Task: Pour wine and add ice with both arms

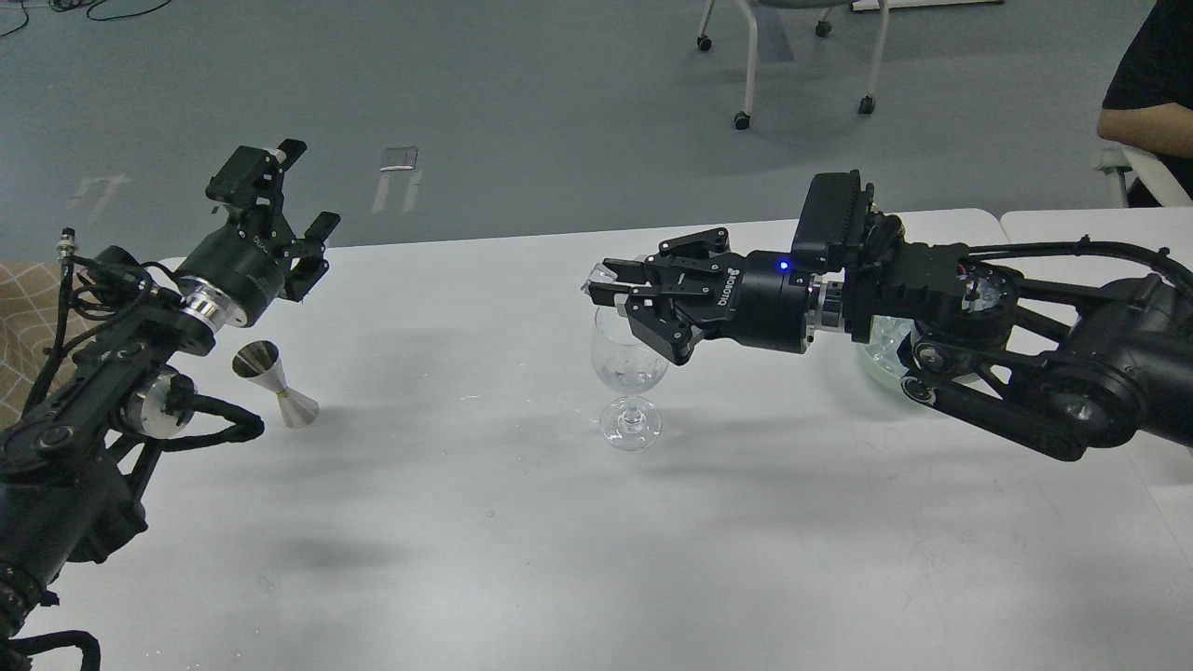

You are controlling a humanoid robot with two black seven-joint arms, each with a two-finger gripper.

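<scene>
While our left arm (112,373) reaches in from the left edge, its pincer (296,210) is raised above the worktop (466,522) with its fingers spread wide and nothing between them. Just below it a steel jigger (276,384) stands tilted on the worktop, its open cup facing up and to the left. Near the middle a stemmed glass (630,391) stands upright; in its bowl we see something clear, but we cannot tell liquid from cubes there. Our right pincer (610,284) hangs right over the rim of the glass, its fingers closed on a single clear ice cube (602,277). Our right arm (1025,354) stretches back to the right edge. Under that arm, a pale glassy bowl (881,347) shows in part on the worktop; what it holds is hidden.
</scene>
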